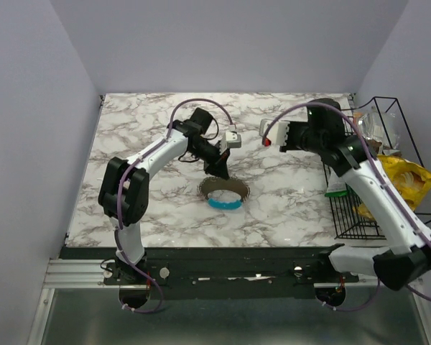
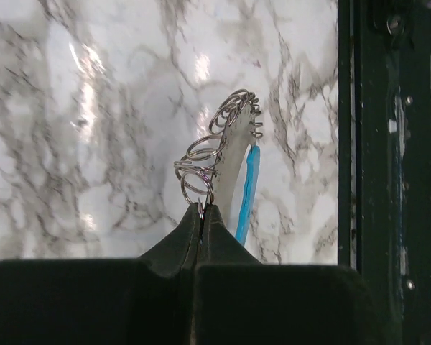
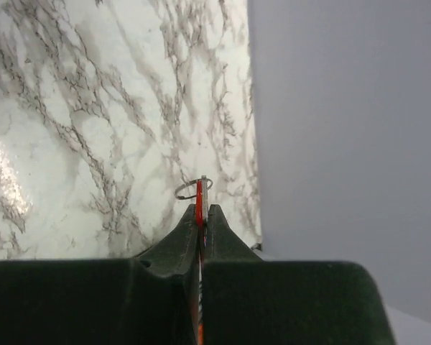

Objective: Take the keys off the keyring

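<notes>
**Left arm anchors the keyring, right arm holds one red key clear of it**

The keyring [image 1: 225, 192] is held up over mid-bench [image 1: 144, 144], its blue arc on the side nearest the arm bases. The left end effector [image 2: 203, 210] holds the keyring's far edge, its jaws together and clamped on one of the small split rings [image 2: 200, 154] bunched there. From that wrist the loop is seen edge-on, its long axis running straight away from the fingertips.

The right end effector [image 3: 203, 210] is well apart from the keyring, behind it and to its right. Its jaws are pinched on a red key [image 3: 199, 195] with its own little ring. No other coloured heads can be made out.

The left arm is much the nearer, so the next pull likely has to run away from its grip.
</notes>
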